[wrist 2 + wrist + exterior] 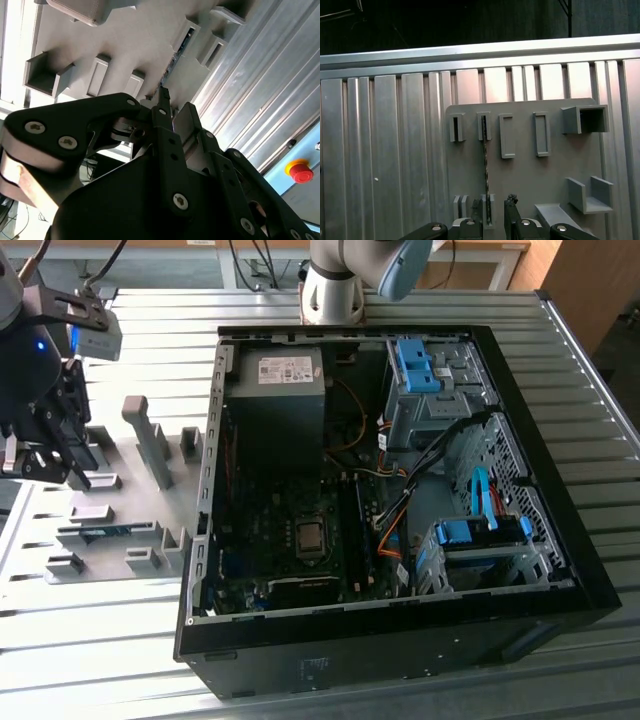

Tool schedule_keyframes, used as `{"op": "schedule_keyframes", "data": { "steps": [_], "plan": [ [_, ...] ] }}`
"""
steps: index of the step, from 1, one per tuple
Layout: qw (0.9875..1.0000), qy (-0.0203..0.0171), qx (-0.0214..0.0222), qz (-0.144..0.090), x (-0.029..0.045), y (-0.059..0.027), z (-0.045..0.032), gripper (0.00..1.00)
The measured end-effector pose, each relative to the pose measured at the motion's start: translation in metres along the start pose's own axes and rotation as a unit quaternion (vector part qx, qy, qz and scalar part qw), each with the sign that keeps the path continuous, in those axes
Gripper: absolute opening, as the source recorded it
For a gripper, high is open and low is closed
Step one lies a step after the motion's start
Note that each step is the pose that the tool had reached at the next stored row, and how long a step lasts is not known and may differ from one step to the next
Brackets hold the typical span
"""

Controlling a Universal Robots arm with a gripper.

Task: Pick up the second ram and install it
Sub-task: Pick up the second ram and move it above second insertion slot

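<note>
Second ram [100,532] shows blue in exterior view

Robotics assembly workshop: ribbed aluminium workbench [100,660] bearing an opened black desktop computer case [400,655], grey plastic fixture plate [520,175], silver robot-arm base [335,290], and red emergency-stop button [301,172].

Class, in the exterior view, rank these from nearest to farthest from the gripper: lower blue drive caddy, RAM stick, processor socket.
1. RAM stick, in the grey fixture on the exterior view's left, beside the gripper.
2. Processor socket, mid-picture, inside the computer case.
3. Lower blue drive caddy, on the exterior view's right.
</note>
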State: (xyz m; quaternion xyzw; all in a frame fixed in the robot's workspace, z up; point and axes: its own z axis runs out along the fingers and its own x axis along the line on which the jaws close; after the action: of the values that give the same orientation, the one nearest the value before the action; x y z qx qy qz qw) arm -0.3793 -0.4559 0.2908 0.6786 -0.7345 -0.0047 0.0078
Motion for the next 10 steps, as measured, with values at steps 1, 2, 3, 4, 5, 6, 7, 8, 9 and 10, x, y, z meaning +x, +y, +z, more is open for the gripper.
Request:
{"op": "schedule_keyframes", "data": {
  "steps": [1, 2, 3, 4, 5, 6, 7, 8, 9, 10],
  "plan": [
    [1.0000, 0.0000, 0.0000, 0.000, 0.0000, 0.0000, 0.0008, 0.31],
    [1.0000, 0.0000, 0.0000, 0.000, 0.0003, 0.0000, 0.0020, 0.31],
    [1.0000, 0.0000, 0.0001, 0.000, 0.0004, 0.0000, 0.0033, 0.31],
    [1.0000, 0.0001, 0.0000, 0.000, 0.0005, -0.0001, 0.0046, 0.31],
    [1.0000, 0.0001, 0.0000, 0.000, 0.0006, -0.0002, 0.0058, 0.31],
    [1.0000, 0.0001, 0.0000, 0.000, 0.0007, -0.0002, 0.0070, 0.31],
    [1.0000, 0.0001, 0.0000, 0.000, 0.0008, -0.0002, 0.0083, 0.31],
    [1.0000, 0.0001, 0.0000, 0.000, 0.0010, -0.0002, 0.0100, 0.31],
    [1.0000, 0.0001, 0.0000, 0.000, 0.0012, -0.0001, 0.0111, 0.31],
    [1.0000, 0.0001, 0.0000, 0.000, 0.0015, -0.0002, 0.0120, 0.31]
  ]
}}
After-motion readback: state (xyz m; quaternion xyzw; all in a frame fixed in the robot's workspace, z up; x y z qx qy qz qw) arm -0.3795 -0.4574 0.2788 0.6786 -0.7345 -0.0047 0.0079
